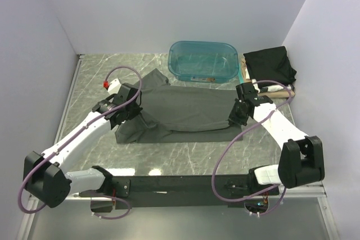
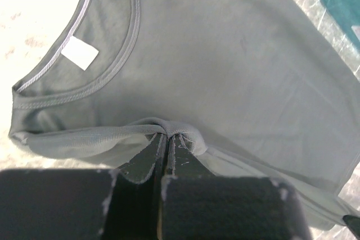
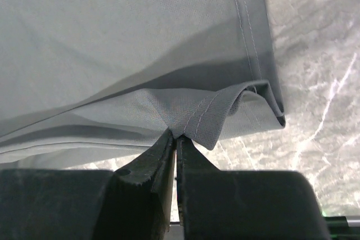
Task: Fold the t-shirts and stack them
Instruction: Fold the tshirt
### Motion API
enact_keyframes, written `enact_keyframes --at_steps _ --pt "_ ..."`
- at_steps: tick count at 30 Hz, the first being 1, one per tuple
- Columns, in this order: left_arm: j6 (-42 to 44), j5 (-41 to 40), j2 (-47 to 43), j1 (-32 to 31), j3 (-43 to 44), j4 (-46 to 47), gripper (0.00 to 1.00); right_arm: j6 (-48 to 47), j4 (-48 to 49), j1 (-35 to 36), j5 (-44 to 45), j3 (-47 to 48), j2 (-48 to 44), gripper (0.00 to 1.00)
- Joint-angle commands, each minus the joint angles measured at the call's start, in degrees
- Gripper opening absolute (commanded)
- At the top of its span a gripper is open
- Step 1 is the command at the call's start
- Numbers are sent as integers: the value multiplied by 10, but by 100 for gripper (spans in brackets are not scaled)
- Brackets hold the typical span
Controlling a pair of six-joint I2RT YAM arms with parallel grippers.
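Table, marble top, carries everything. Biggest item is the charcoal t-shirt, spread flat mid-table, long axis left-to-right, collar end toward the left edge and hem end toward the right edge. It's wider than the teal tub, which sits just behind it by the far edge; the shirt's far side is just beside the tub, can't tell if they touch. The black t-shirt is folded at the far right corner, with something pale and tan poking out at its near side, too small to identify. Left gripper has its jaws pressed together on a bunched fold of the charcoal cloth at the collar end, near side. Right gripper is likewise clamped on the stitched hem corner at the right end, near side. So each arm has its own end, and from both pinch points the shirt body lies away toward the far edge. Judgement: the fold is in progress, and the next move likely means letting go of both pinched points. White label shows inside the collar.
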Motion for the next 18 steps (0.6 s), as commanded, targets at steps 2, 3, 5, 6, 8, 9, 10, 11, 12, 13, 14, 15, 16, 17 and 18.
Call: enact_keyframes --at_steps 2,3,5,6,8,9,10,11,12,13,14,15,16,17,18 --pt "23 -9 20 12 7 80 1 -5 51 -9 -1 13 25 9" --pt "26 -12 28 13 1 91 1 -1 72 -9 -1 9 29 10" --pt "30 -19 39 19 -5 116 1 7 100 -11 -1 -3 42 13" --pt "34 -18 45 21 -10 137 1 13 126 -14 -3 -5 46 13" --pt "47 -10 70 27 -7 162 1 19 146 -13 3 -4 58 17" --pt "52 -12 79 28 -6 168 1 19 164 -14 6 -1 63 18" --pt "54 -16 99 32 -1 169 2 20 172 -13 6 0 67 21" --pt "65 -17 110 34 12 171 3 16 176 -13 22 5 79 26" --pt "69 -24 133 35 16 177 8 15 180 -14 39 8 84 29" --pt "72 -31 144 39 22 180 14 15 181 -14 49 13 94 38" --pt "76 -33 157 42 36 183 20 15 181 -13 55 21 99 44" --pt "83 -35 179 46 44 183 43 16 182 -13 71 25 100 50" --pt "87 -38 190 52 52 185 59 17 183 -15 78 28 97 57" --pt "85 -47 200 55 73 182 79 17 185 -13 82 30 94 61" --pt "90 -51 216 58 82 181 99 14 193 -14 81 30 88 63"
